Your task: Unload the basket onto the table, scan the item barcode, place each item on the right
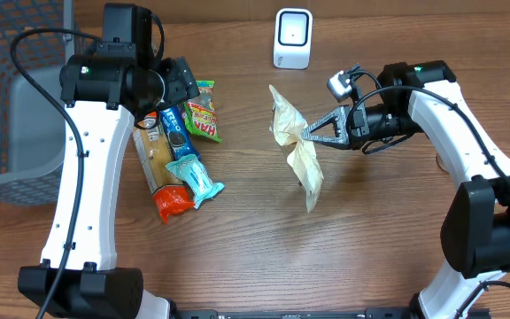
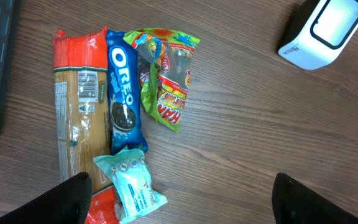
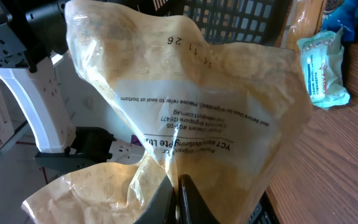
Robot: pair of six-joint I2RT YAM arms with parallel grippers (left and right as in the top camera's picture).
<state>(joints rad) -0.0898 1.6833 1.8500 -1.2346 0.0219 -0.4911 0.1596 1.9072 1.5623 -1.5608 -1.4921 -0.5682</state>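
Note:
My right gripper is shut on a crinkled, translucent yellow bag and holds it above the middle of the table. In the right wrist view the bag's printed text faces the camera; no barcode shows on it. The white scanner stands upright at the back of the table, a little behind and to the left of the bag. My left gripper hangs open over the pile of snacks at the left, with nothing between its fingers.
The pile holds a long pasta pack, a blue Oreo roll, a green gummy bag and a teal wipes pack. A grey basket stands far left.

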